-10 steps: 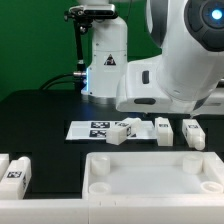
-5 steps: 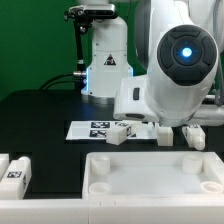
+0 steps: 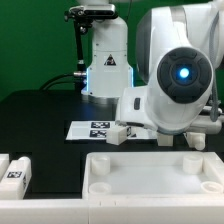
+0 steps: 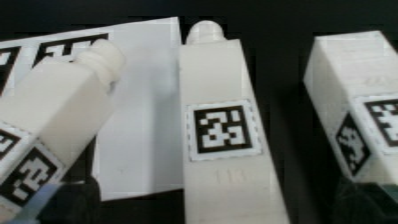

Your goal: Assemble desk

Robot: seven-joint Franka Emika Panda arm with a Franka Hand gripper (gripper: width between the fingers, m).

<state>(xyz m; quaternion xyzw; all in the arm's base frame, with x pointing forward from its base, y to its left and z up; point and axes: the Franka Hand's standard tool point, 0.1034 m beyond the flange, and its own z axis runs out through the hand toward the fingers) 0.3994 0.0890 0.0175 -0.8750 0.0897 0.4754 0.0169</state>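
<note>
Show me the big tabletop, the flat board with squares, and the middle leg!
tabletop (image 3: 150,158), exterior view, its back rim.
marker board (image 3: 90,128), exterior view, its tagged top face.
middle leg (image 4: 221,130), wrist view, its square tag.

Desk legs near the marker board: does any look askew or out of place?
One leg lies slanted, overlapping the end of the marker board, while the next leg lies straighter beside it. Nothing looks damaged or spilled.

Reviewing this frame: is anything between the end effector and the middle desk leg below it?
Nothing visible does. The wrist view shows the middle leg uncovered; the leg on the marker board and the third leg lie clear of it.
</note>
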